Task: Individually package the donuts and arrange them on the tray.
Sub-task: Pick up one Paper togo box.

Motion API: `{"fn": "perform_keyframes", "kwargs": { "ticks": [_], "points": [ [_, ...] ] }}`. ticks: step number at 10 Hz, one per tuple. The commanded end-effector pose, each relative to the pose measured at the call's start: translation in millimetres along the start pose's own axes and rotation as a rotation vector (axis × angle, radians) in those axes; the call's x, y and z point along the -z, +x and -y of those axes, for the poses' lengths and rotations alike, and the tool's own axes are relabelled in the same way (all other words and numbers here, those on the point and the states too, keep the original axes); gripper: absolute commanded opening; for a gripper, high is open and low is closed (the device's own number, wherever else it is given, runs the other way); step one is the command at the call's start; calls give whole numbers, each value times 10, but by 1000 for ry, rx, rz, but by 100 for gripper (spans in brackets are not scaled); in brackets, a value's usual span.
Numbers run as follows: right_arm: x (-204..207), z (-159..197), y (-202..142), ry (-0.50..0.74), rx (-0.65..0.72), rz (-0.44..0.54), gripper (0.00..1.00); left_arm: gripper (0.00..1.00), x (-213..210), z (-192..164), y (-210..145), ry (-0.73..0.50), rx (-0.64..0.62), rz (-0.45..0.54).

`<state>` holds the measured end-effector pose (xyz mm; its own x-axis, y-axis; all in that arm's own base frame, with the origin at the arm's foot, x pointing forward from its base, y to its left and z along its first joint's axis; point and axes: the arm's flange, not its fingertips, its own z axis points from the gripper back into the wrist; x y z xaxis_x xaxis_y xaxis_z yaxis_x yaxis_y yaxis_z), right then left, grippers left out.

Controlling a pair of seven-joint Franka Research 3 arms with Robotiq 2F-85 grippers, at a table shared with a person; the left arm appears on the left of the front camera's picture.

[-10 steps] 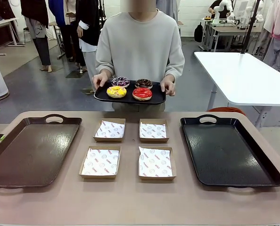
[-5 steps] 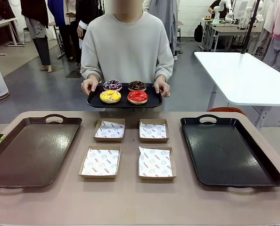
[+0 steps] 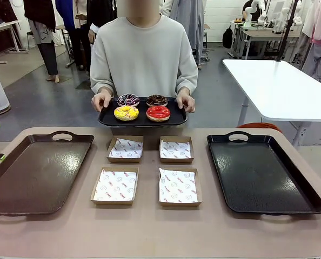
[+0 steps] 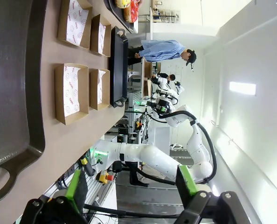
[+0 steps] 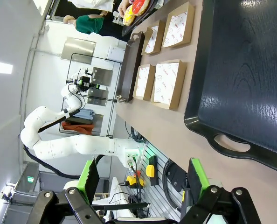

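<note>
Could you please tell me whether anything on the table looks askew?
Only slightly: the paper liner in the near-right cardboard box sits crooked, its far-left corner riding over the rim. Nothing else stands out.

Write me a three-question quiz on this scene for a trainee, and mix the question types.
1. True or false: the four donuts already lie in the cardboard boxes on the table.
2. Multiple choice: how many cardboard boxes are set out? A) two B) four C) six
3. Short answer: what holds up the small black tray under the donuts?

Key
1. False: all four sit on the small black tray and every box holds only paper.
2. B
3. The person's hands, one at each end of it.
</note>
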<state>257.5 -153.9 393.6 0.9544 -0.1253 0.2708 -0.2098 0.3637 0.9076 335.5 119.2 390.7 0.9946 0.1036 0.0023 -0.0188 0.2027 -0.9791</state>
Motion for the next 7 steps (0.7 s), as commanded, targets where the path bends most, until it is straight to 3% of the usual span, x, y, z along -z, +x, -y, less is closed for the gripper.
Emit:
{"fn": "perform_keyframes", "kwargs": {
  "ticks": [1, 6, 7],
  "points": [
    [-4, 1, -10, 14, -15, 7, 100, 100, -10, 3, -7, -14, 4, 3],
    [0, 0, 0, 0, 0, 0, 100, 100, -10, 3, -7, -14, 4, 3],
    [179, -124, 176, -28, 7, -21, 100, 100, -10, 3, -7, -14, 4, 3]
  ]
}}
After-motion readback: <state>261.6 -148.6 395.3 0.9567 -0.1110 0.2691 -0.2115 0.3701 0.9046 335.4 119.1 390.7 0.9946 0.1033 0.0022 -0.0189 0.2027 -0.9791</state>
